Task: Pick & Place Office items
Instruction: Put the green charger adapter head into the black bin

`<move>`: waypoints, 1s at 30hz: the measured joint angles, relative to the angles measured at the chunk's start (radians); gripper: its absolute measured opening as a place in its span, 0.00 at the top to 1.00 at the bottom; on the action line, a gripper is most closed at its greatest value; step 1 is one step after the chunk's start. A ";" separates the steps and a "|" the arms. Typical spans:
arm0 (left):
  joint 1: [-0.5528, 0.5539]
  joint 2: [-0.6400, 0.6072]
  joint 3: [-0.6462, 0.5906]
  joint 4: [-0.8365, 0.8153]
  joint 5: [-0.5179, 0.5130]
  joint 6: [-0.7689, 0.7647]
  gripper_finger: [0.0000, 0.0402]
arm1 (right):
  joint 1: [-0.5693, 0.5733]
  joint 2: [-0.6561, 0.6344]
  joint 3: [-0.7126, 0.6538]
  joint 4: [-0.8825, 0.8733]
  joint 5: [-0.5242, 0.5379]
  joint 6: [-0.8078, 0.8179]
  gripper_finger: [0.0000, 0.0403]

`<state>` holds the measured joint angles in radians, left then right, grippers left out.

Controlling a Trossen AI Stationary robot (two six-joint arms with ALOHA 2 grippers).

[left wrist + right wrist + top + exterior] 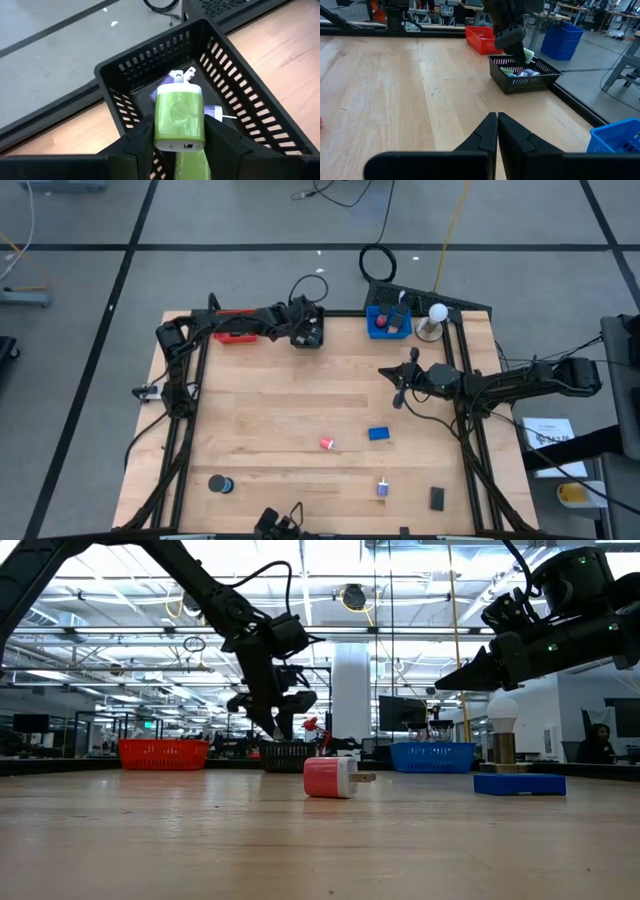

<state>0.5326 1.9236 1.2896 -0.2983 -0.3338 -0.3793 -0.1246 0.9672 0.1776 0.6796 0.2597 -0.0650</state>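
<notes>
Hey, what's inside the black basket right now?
Inside the black basket, a purple item and a pale purple-tipped piece lie on the floor. The left gripper, holding a green plug adapter above it, partly covers another green one on the bottom.

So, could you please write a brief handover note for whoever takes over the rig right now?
Left gripper: shut on a green charger, held over the black tray at the table's far edge.
Right gripper: shut, empty, waiting above the table's right side.
Done: a few items already lie in the black tray; the blue tray holds some too.
Left: release the charger; then the red charger, blue block, purple item, black block and black disc.
</notes>
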 joint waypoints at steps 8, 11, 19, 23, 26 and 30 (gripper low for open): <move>0.009 0.000 0.000 -0.014 0.024 -0.014 0.64 | 0.000 0.000 0.000 0.000 0.000 0.000 0.98; 0.009 0.000 0.000 -0.013 0.023 -0.015 0.64 | 0.000 0.000 0.000 0.000 0.000 0.000 0.98; 0.009 0.046 -0.005 -0.004 0.016 -0.015 0.64 | 0.000 0.000 0.000 0.000 0.000 0.000 0.98; 0.011 0.068 -0.004 0.012 0.011 -0.002 0.64 | 0.000 0.000 0.000 0.000 0.000 0.000 0.98; 0.010 0.060 -0.004 0.007 0.014 0.007 0.64 | 0.000 0.000 0.000 0.000 0.000 0.000 0.98; 0.010 0.042 -0.005 -0.004 0.023 0.008 0.64 | 0.000 0.000 0.000 0.000 0.000 0.000 0.98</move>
<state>0.5430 1.9655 1.2842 -0.3026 -0.3111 -0.3710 -0.1246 0.9669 0.1776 0.6800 0.2600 -0.0654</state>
